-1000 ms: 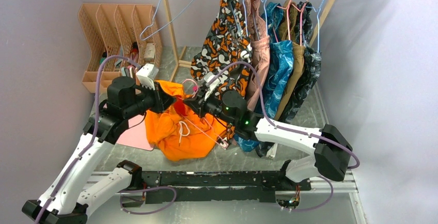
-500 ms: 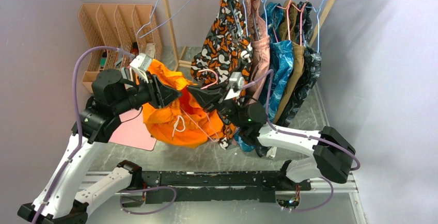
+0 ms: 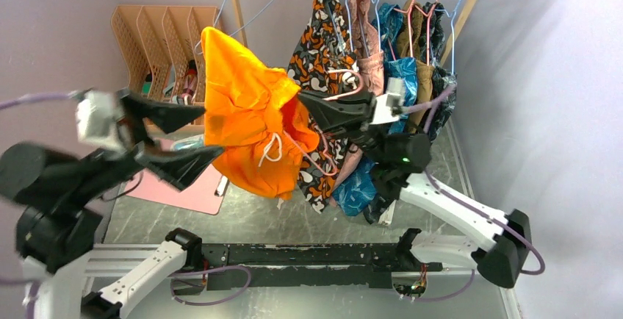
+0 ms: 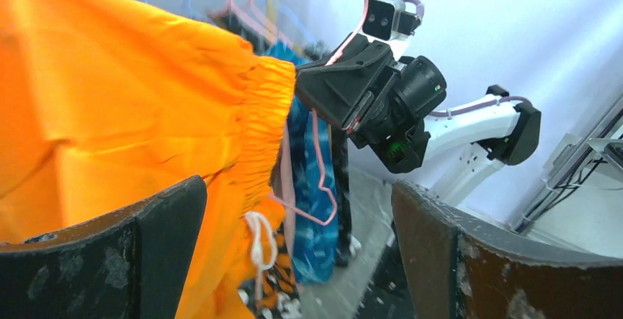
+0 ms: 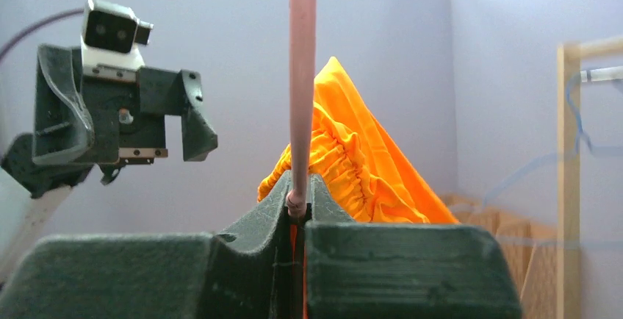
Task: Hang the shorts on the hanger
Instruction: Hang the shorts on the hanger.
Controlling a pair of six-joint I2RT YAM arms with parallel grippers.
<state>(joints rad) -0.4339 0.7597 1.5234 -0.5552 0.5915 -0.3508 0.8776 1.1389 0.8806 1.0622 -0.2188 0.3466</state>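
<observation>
The bright orange shorts (image 3: 250, 124) hang bunched in the air from the pink hanger (image 3: 344, 76), their white drawstring dangling. My right gripper (image 3: 305, 102) is shut on the hanger's wire, and the wrist view shows the wire (image 5: 302, 76) pinched between its fingers with the shorts (image 5: 360, 172) behind. My left gripper (image 3: 207, 134) stands wide open just left of the shorts, holding nothing. Its own view shows the shorts (image 4: 125, 113) past its left finger (image 4: 147, 245), with the hanger hook (image 4: 354, 12) and the right gripper (image 4: 312, 91) beyond.
A wooden clothes rack (image 3: 239, 18) at the back carries several hung garments, including an orange-black-white patterned one (image 3: 319, 54), and a bare light-blue hanger (image 3: 253, 10). A tan slotted organizer (image 3: 158, 32) stands at the back left. A pink mat (image 3: 173, 190) lies on the table.
My left gripper has opened, let go of the shorts and drawn back to the left. The right gripper has lifted the hanger, so the shorts now hang higher.
</observation>
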